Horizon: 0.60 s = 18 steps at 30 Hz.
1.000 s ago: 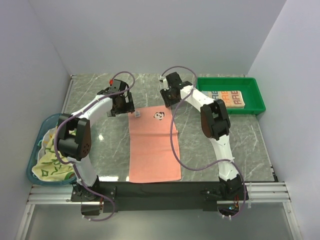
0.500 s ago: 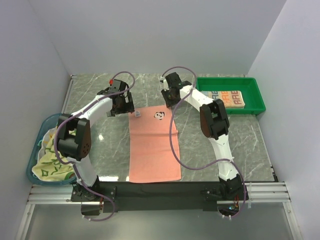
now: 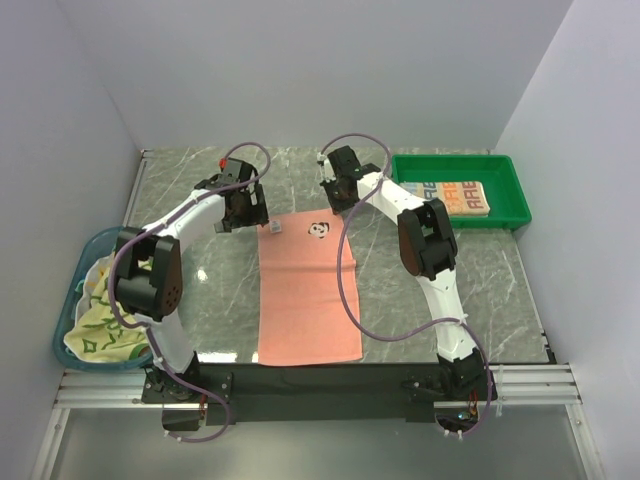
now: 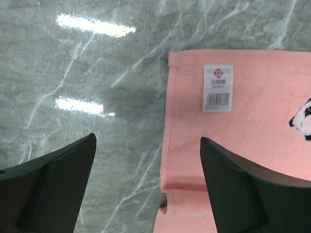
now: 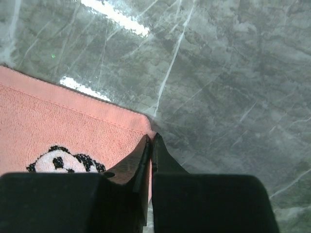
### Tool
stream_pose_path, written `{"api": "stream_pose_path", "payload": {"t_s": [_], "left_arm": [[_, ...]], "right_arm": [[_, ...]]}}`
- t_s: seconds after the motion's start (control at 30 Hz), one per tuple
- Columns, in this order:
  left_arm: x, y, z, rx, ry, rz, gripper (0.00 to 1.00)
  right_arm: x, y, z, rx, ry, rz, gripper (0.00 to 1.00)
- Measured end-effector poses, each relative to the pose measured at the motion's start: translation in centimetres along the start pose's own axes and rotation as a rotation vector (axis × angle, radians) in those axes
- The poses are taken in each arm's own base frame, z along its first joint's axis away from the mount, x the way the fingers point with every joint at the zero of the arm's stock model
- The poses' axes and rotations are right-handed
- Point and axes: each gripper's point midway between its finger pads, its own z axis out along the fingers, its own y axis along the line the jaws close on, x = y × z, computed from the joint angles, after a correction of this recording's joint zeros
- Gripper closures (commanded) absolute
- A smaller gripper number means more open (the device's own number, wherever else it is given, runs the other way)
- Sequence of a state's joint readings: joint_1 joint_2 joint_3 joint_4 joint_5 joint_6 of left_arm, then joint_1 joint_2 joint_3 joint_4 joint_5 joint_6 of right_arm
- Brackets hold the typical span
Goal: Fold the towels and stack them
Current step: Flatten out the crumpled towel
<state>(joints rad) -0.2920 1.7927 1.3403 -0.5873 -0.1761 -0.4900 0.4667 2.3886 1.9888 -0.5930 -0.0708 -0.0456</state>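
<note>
Flatly, a rectangular terry towel (image 3: 308,300) lies on veined marble (image 3: 290,180).

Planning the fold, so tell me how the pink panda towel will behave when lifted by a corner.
Probably floppy: the pink towel lies flat like thin cloth, so it should drape from the corner at the right gripper. Likely light for its size. Its terry texture should resist slipping between the fingers.

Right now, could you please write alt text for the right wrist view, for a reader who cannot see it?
The right gripper, jaws shut, appears to pinch the corner of a pink towel lying flat on a grey marble table. A panda emblem shows on the towel near that corner.
</note>
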Motion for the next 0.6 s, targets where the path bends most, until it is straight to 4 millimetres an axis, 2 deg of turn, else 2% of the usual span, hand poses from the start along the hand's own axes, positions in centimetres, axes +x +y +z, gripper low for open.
{"api": "stream_pose_path", "payload": {"t_s": [0.17, 0.2, 0.3, 0.47, 0.6], "left_arm": [[-0.9, -0.8, 1.4, -0.003, 0.012, 0.002, 0.16], [-1.1, -1.0, 1.9, -0.005, 0.016, 0.003, 0.22], [-1.5, -1.4, 3.5, -0.018, 0.03, 0.01, 0.31], [-1.7, -1.8, 5.8, -0.034, 0.053, 0.019, 0.32], [-1.8, -2.0, 6.9, -0.044, 0.064, 0.024, 0.37]], "right_arm": [[-0.3, 0.0, 0.2, -0.001, -0.017, -0.001, 1.0], [-0.3, 0.0, 0.2, -0.002, -0.021, -0.001, 1.0], [-0.3, 0.0, 0.2, -0.001, -0.03, -0.001, 1.0], [-0.4, 0.0, 0.2, -0.002, -0.039, -0.001, 1.0], [-0.4, 0.1, 0.2, -0.002, -0.048, 0.0, 1.0]]}}
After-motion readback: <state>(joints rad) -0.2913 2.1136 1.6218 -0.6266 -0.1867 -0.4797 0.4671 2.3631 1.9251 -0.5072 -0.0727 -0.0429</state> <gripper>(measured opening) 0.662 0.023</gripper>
